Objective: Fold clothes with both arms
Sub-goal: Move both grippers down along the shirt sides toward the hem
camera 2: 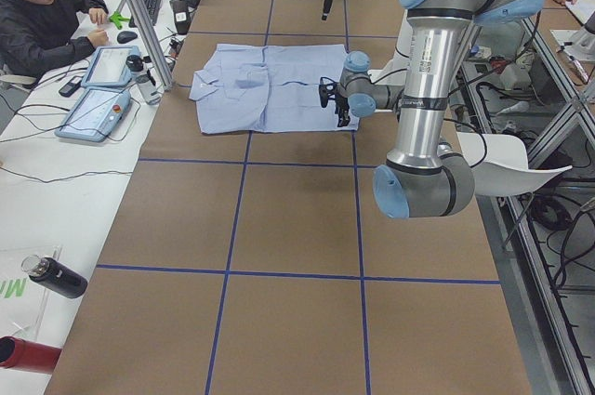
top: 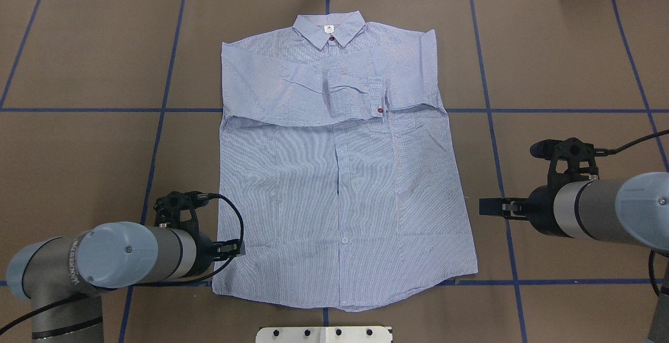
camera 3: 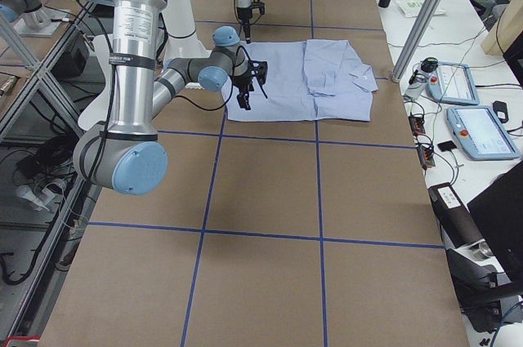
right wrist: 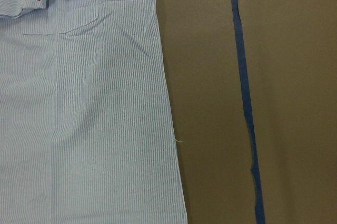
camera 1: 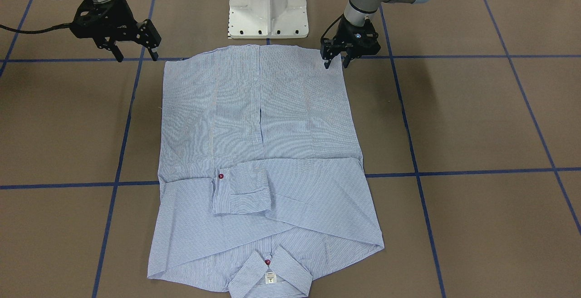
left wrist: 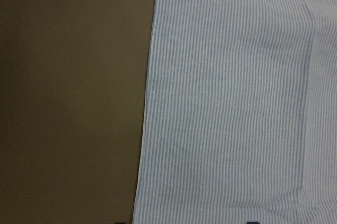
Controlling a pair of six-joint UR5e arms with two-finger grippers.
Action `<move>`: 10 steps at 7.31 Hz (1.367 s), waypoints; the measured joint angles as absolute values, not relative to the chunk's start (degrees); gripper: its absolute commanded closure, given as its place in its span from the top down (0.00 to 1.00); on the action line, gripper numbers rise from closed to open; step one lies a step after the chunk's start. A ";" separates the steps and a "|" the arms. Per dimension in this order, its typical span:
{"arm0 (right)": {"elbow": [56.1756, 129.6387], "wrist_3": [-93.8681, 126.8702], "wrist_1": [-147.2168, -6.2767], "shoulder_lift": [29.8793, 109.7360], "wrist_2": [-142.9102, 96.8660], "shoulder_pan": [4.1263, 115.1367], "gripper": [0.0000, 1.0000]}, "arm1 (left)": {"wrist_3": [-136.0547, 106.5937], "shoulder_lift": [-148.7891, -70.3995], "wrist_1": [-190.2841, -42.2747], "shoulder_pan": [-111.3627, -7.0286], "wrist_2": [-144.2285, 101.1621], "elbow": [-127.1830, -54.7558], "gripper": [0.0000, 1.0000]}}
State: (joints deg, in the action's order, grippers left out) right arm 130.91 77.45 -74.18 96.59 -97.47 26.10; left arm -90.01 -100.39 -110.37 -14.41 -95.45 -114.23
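The light blue striped shirt (top: 339, 186) lies flat and front up on the brown table, with its collar (top: 329, 30) far from the robot. Both sleeves are folded across the chest, and a red cuff button (camera 1: 221, 176) shows. My left gripper (camera 1: 336, 64) is open and empty, and hovers over the shirt's near hem corner (top: 238, 249). My right gripper (camera 1: 136, 55) is open and empty, and is off the shirt, beside its other side edge (top: 488, 207). The left wrist view shows the shirt's side edge (left wrist: 147, 129). The right wrist view shows the pocket side (right wrist: 105, 103).
The white pedestal base (camera 1: 268, 12) stands just behind the hem. Blue tape lines (top: 491, 123) grid the table. In the exterior left view an operator (camera 2: 42, 23) sits beside tablets (camera 2: 102, 88) on a side bench, with a bottle (camera 2: 56, 276) nearer the camera.
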 measured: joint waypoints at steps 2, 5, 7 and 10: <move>130.92 77.45 -74.18 96.59 -97.47 26.10 1.00 | -90.00 -100.10 -110.21 -13.28 -95.51 -114.19 0.64; 130.95 77.43 -74.18 96.59 -97.47 26.10 1.00 | -89.98 -99.36 -110.19 -12.29 -95.61 -114.17 0.63; 130.96 77.47 -74.18 96.59 -97.47 26.10 1.00 | -89.92 -99.02 -110.21 -11.99 -95.72 -114.22 0.55; 130.96 77.46 -74.18 96.59 -97.47 26.10 1.00 | -90.03 -99.00 -110.21 -11.50 -95.96 -114.28 0.47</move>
